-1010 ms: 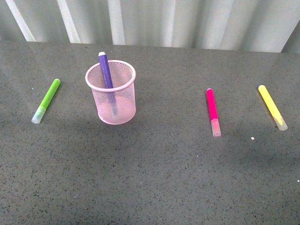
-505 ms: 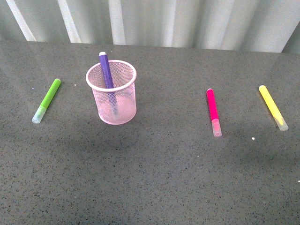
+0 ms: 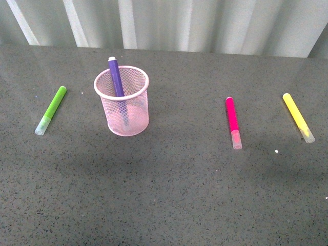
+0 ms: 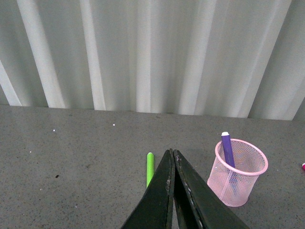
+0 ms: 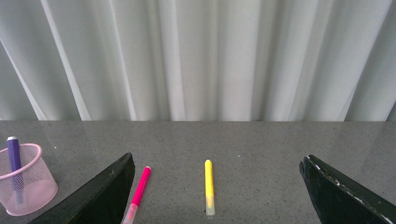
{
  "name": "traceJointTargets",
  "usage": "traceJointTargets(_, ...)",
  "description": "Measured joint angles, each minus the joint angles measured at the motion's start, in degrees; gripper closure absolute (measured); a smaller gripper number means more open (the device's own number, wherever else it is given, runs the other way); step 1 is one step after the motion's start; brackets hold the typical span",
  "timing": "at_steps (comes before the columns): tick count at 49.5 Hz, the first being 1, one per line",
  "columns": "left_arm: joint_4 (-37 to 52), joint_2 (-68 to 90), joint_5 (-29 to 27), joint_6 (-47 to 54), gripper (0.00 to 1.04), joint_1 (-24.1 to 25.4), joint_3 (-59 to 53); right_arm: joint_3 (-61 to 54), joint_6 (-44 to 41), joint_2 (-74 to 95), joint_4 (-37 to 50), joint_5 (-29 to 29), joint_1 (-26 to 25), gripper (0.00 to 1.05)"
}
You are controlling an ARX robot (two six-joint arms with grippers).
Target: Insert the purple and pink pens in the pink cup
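Left gripper is pinched closed on nothing; right gripper stands wide apart, empty. Purple pen already leans in the pink cup, upper left of centre in the front view. Pink pen lies flat on the table, right of centre, well apart from the cup. Yellow pen lies near it, so a loose aim could take the wrong one. The slim pen may also roll out of the grip or tip the light cup. Neither arm shows in the front view, and the right wrist view cuts off the pink pen's cap end.
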Motion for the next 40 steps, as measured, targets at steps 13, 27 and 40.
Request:
traceJointTargets(13,-5.1,-5.1,0.0,0.0,1.01,0.0,0.0,0.0,0.0,0.0,0.0,0.0,0.0,0.07)
traceJointTargets(27,-17.3,-16.0,0.0,0.0,1.01,0.0,0.0,0.0,0.0,0.0,0.0,0.0,0.0,0.07)
traceJointTargets(40,-17.7,-17.4,0.0,0.0,0.99,0.0,0.0,0.0,0.0,0.0,0.0,0.0,0.0,0.07)
